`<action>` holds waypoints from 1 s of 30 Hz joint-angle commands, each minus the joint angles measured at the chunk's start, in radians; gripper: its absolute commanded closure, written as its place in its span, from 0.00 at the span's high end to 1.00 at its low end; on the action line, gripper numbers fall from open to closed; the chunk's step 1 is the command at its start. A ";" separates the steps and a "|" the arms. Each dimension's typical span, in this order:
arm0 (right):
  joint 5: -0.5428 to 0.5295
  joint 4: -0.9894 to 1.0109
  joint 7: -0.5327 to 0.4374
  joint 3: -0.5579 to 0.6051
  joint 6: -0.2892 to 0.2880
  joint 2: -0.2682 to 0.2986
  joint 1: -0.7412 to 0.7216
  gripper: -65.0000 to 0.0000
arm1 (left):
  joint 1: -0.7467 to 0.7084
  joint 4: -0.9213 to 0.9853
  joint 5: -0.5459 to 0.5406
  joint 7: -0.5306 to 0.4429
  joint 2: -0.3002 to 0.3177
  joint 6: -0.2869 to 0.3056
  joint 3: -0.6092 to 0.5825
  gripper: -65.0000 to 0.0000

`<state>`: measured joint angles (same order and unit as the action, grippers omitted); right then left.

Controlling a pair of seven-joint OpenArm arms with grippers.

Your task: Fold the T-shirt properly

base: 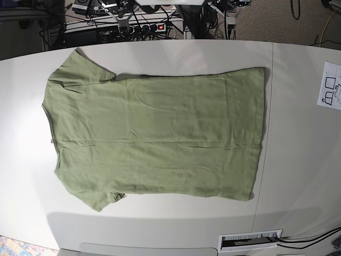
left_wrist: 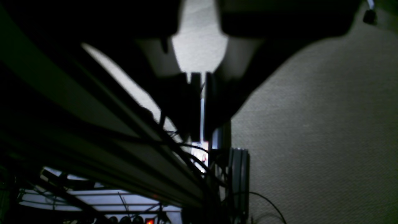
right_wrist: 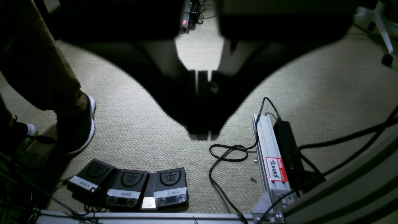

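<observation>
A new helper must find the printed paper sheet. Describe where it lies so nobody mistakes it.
Start at the white table, where the olive-green T-shirt lies spread flat. Go past the shirt's hem to the table's right edge in the base view: the paper sheet lies there, the only white sheet with small black drawings.

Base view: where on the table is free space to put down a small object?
Bare table runs between the T-shirt and the far edge, another strip along the near edge, and a patch between the hem and the printed sheet. The T-shirt fills the middle.
</observation>
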<state>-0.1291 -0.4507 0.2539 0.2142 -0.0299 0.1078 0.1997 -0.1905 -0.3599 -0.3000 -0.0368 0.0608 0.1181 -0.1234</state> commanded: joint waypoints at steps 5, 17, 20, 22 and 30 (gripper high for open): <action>0.003 -0.005 0.001 -0.004 -0.004 0.006 0.006 0.00 | -0.009 -0.005 0.001 -0.009 0.001 0.013 -0.001 0.00; 0.003 -0.005 0.001 -0.004 -0.004 0.006 0.006 0.00 | -0.010 -0.005 0.001 -0.009 0.001 0.013 -0.001 0.00; 0.003 -0.005 0.006 -0.004 -0.004 0.006 0.006 0.00 | -0.010 -0.005 0.002 -0.009 0.001 0.013 -0.001 0.00; 0.003 -0.005 0.008 -0.004 -0.004 0.006 0.014 0.00 | -0.010 -0.005 0.002 -0.009 0.001 0.013 -0.001 0.00; 0.017 -0.006 0.016 -0.004 -0.033 0.026 0.042 0.00 | -0.050 -0.023 0.010 -0.005 0.006 0.013 -0.001 0.00</action>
<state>-0.1101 -0.4519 0.2684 0.2123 -0.0639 0.1246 0.2359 -0.2321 -0.3798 -0.2932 -0.0387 0.0635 0.1234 -0.1234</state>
